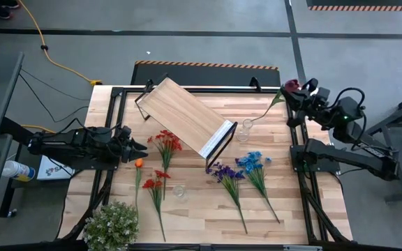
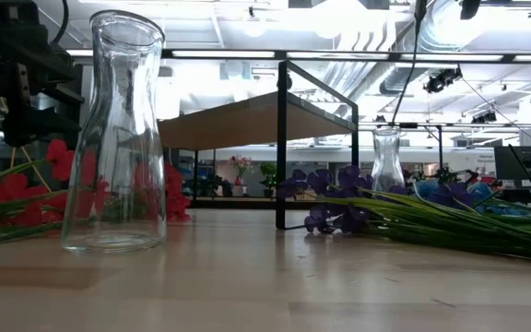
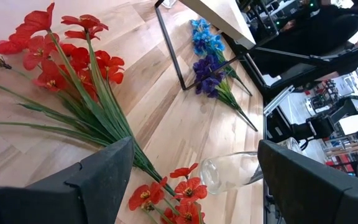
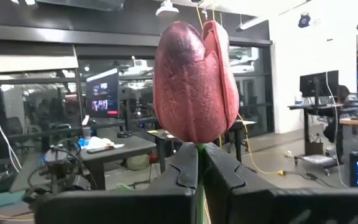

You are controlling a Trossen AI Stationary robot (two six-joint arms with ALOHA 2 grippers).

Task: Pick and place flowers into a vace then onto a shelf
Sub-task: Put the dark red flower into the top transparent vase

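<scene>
The right tool (image 1: 300,91) is raised near the far right corner of the bench (image 1: 194,206), its two fingers (image 4: 185,171) pressed together on the green stem of a dark red flower (image 4: 196,81). The bloom stands just above the fingertips in the right wrist view (a closed, tulip-like head), and in the high view the dark red flower (image 1: 291,85) sits at the tool's tip while its long stem trails down toward a small glass vase (image 1: 247,130). That vase stands on the bench just beside the end bracket of the shelf (image 1: 185,115), which lies diagonally across the far middle of the bench, between the two tools.

The left tool (image 1: 132,148) hovers low over the left side of the bench, fingers (image 3: 98,180) spread wide apart and holding nothing. Just ahead of it lies a bunch of red flowers (image 1: 166,142), and an orange flower (image 1: 139,163) rests just beside its tip. A second red sprig (image 1: 155,184) lies a little nearer the front edge, with another glass vase (image 1: 180,191) next to it; the left wrist view shows this vase (image 3: 229,172) between the spread fingers.

Well away from both tools, toward the front middle of the bench, lie the purple flowers (image 1: 225,173) and, beside them, the blue flowers (image 1: 254,162). A bushy pale plant (image 1: 112,224) stands at the front left corner.
</scene>
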